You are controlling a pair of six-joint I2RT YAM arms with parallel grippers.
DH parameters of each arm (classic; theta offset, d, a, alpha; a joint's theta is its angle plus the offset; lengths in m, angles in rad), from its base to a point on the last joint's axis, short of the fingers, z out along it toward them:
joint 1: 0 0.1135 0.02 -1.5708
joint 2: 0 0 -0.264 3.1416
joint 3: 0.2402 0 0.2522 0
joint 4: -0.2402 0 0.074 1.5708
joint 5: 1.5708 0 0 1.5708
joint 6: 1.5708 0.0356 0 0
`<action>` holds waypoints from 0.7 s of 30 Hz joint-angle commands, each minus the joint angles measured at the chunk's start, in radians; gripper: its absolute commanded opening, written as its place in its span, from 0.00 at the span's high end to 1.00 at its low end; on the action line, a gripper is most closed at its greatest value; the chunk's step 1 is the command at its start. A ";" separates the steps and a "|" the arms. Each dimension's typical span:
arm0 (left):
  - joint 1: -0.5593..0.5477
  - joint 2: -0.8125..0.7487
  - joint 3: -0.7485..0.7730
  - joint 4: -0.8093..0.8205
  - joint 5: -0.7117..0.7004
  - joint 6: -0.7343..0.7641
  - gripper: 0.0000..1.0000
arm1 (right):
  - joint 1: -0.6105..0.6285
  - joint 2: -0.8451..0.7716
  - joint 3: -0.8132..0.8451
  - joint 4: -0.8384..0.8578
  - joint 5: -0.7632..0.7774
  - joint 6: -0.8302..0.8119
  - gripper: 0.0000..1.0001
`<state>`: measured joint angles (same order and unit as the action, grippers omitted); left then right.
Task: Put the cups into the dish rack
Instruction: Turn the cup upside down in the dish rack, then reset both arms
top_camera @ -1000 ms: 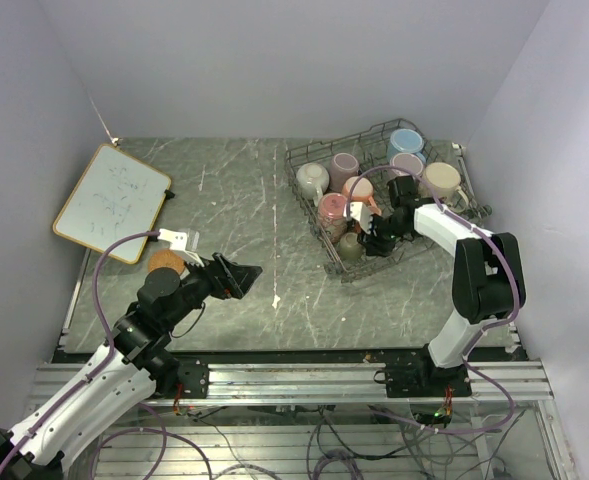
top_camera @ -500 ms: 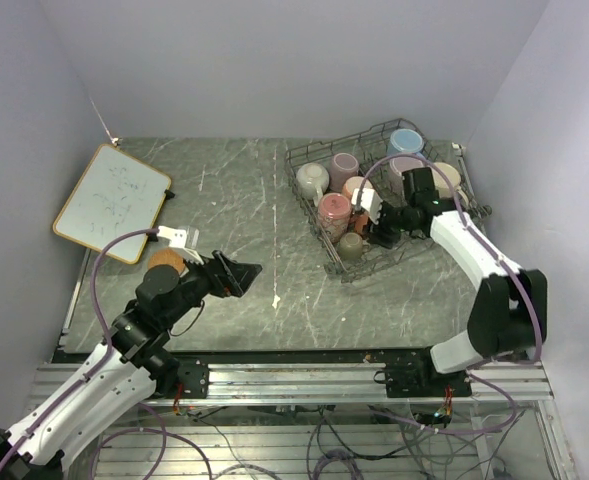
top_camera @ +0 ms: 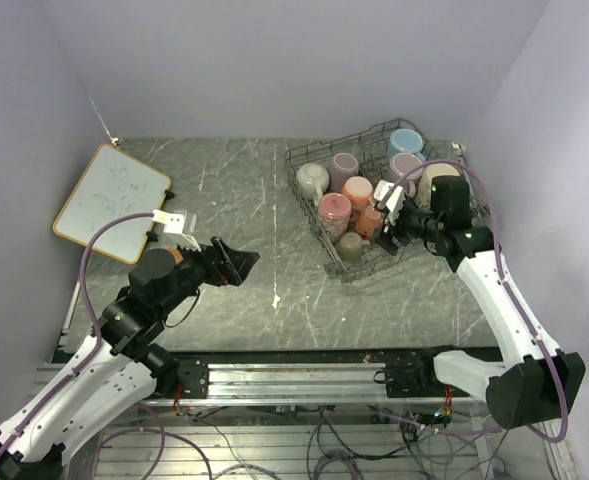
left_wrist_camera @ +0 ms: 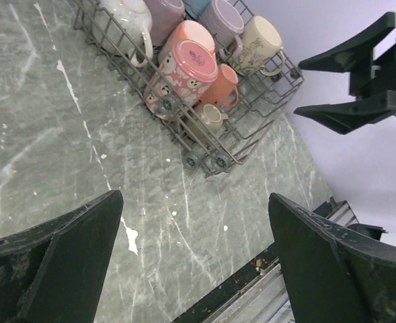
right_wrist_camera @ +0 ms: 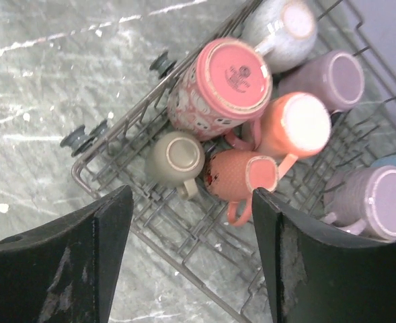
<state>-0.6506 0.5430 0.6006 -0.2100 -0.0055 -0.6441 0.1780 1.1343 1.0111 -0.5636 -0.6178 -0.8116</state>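
Cups (top_camera: 332, 210) crowd the dish rack (top_camera: 359, 268) in the overhead view: pink, peach, mauve, blue and cream. The right pincer (top_camera: 382, 232) hangs over the rack's near side, spread and gripping nothing. The left pincer (top_camera: 236, 262) is well apart from the rack, spread wide and empty, with a whiteboard (top_camera: 112, 203) on its other side.

From the left wrist, the loaded rack lies ahead of the parted fingers (left_wrist_camera: 63, 262), and the right pincer shows open above it.

From the right wrist, a small olive cup (right_wrist_camera: 175, 156) and a salmon cup (right_wrist_camera: 241, 176) sit in the rack beyond the gap, touching neither finger.
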 commanded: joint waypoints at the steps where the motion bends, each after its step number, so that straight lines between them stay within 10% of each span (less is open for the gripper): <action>1: 0.004 0.034 0.099 -0.105 -0.055 0.075 0.00 | -0.005 -0.054 -0.002 0.103 0.010 0.143 0.25; 11: 0.003 0.130 0.300 -0.218 -0.113 0.207 0.01 | -0.014 -0.054 0.110 0.191 0.019 0.395 0.01; 21: 0.003 0.288 0.541 -0.150 -0.008 0.290 0.02 | -0.035 -0.017 0.288 0.202 -0.007 0.614 0.00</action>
<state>-0.6506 0.7799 1.0283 -0.3950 -0.0742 -0.4152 0.1532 1.1015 1.2152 -0.3843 -0.6228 -0.3317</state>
